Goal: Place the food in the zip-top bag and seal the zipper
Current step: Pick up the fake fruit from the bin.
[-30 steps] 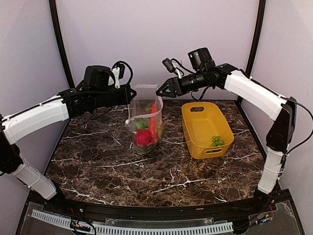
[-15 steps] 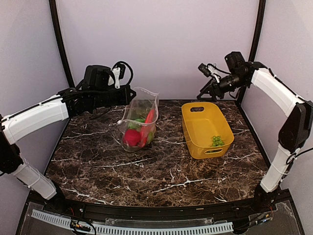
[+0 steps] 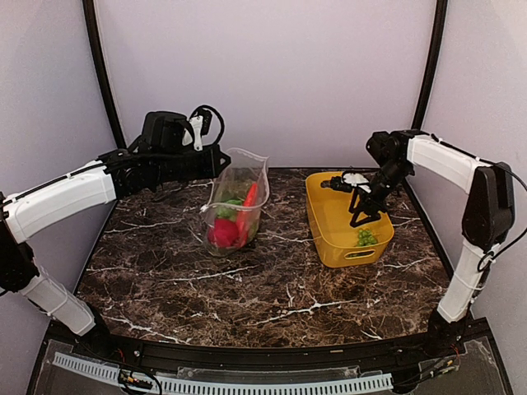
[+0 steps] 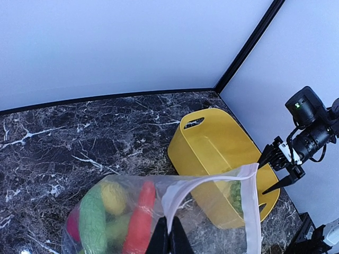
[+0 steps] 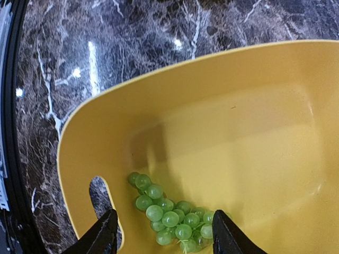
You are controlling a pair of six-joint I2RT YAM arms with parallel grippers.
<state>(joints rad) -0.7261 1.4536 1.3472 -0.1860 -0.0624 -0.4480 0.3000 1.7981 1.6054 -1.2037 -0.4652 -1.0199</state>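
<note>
The left arm [image 3: 74,193] reaches from its base across the counter [image 3: 206,288] towards the back wall, with its forearm nearly level. The left jaws are closed tight on the rim of the zip-top bag [image 3: 239,197], pinching the left side of its mouth. The bag hangs straight below these jaws with its mouth gaping upward. Its bottom seems to rest on the counter, though the top view does not make that contact certain.

The right arm [image 3: 445,160] rises from its base, folds at the elbow and bends down so that the wrist points into the yellow basket [image 3: 329,193]. The right jaws stand wide and hold nothing. Their two dark tips sit at about the height of the basket's rim, well above its floor. The green grapes [image 5: 169,214] lie below the tips, near the handle slot, and neither tip touches them.

From the left wrist the bag [image 4: 212,196] is clear and crinkled. Its zipper [image 4: 251,170] is a pale strip curving away from the jaws around the open mouth. Below the left jaws, inside the bag, a red pepper [image 4: 140,217] leans upright. A green cucumber [image 4: 92,217] stands to the left of it and a yellow piece [image 4: 112,197] sits between them. A red round fruit [image 3: 222,233] lies at the bottom of the bag.

The grapes [image 3: 365,237] are the only food in the basket, directly beneath the right jaws and well apart from the bag.
</note>
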